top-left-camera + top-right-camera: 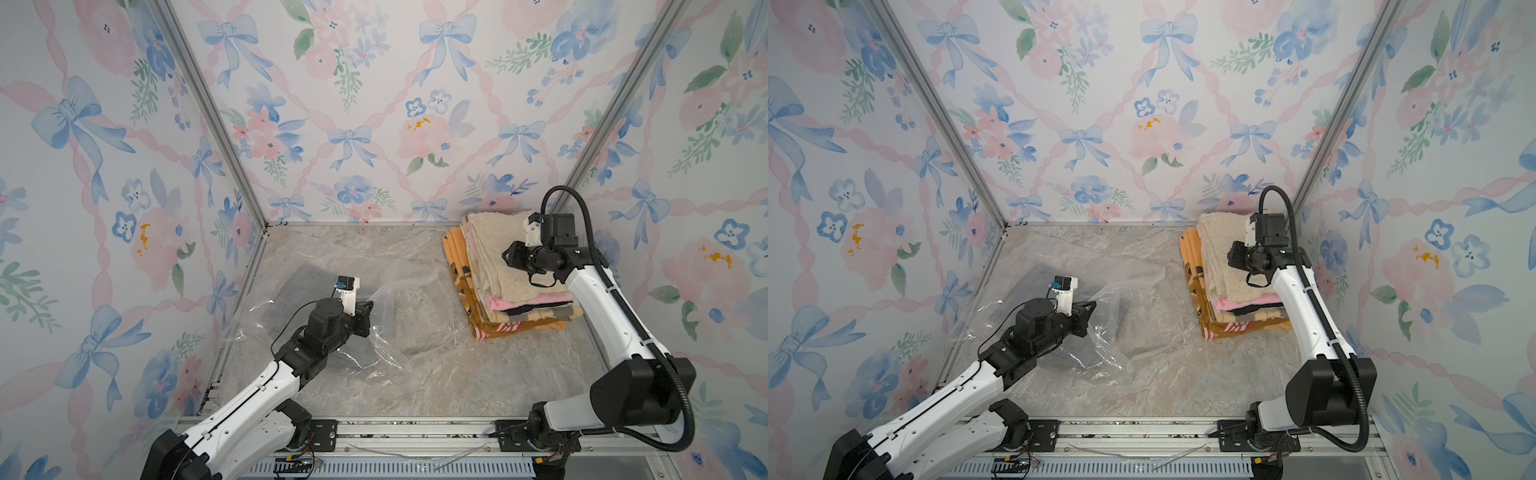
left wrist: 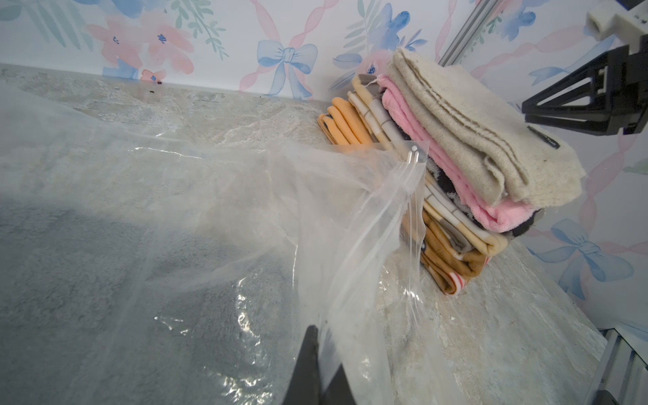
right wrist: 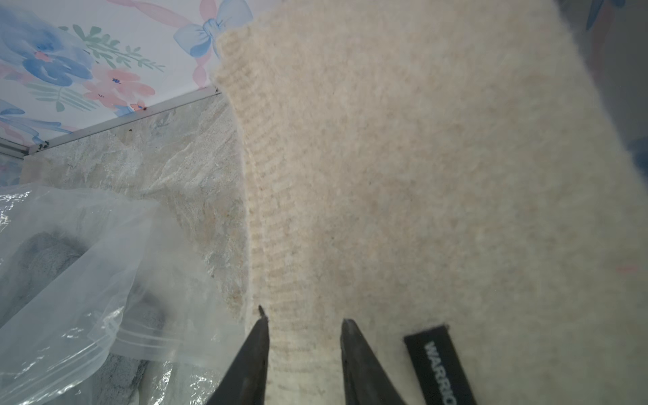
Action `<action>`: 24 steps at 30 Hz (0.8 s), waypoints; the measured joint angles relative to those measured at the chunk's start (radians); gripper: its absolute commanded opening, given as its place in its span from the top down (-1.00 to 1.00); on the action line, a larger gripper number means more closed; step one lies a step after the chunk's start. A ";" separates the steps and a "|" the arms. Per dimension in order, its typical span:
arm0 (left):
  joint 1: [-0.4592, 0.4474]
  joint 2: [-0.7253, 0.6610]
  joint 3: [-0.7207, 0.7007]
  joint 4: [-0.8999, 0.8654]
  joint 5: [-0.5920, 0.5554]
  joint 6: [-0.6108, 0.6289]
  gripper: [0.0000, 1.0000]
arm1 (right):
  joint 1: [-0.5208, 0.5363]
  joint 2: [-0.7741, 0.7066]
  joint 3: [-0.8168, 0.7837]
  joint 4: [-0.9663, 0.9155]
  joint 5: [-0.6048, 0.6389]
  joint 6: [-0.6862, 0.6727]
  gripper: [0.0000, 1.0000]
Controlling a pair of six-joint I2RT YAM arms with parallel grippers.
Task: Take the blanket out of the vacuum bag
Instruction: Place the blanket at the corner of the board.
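Progress: early, I judge. Grey blanket [image 2: 105, 280] not yet out; it's inside vacuum bag [image 1: 407, 316], flat on tabletop [image 1: 436, 374], L side. L gripper [image 2: 317, 329] closed tight, pinching bag film by zip edge. R gripper [image 3: 303, 315] part-open, empty, over folded stack [image 1: 498, 307]. Extraction outstanding.

The large, crinkly, transparent plastic vacuum bag [image 1: 332, 255] lay spread over the left part of the marbled tabletop [image 1: 457, 374]. Its zip-seal edge [image 2: 411, 210] was on the right side and raised off the surface. A folded grey fleecy blanket [image 1: 297, 284] lay flat inside, covered by plastic, at the bag's left end.
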State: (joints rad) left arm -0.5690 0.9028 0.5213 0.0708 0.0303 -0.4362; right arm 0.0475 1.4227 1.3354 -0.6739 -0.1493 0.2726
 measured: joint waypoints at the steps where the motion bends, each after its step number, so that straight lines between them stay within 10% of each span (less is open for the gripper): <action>1: 0.000 0.012 0.000 0.006 0.004 0.000 1.00 | 0.000 -0.009 -0.031 0.006 -0.005 0.005 0.31; 24: -0.021 0.026 0.000 0.034 0.012 0.000 1.00 | -0.161 -0.100 -0.111 0.063 -0.013 -0.003 0.27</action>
State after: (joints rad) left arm -0.5903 0.9287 0.5217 0.1047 0.0425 -0.4362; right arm -0.1131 1.3228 1.2247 -0.6109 -0.1627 0.2691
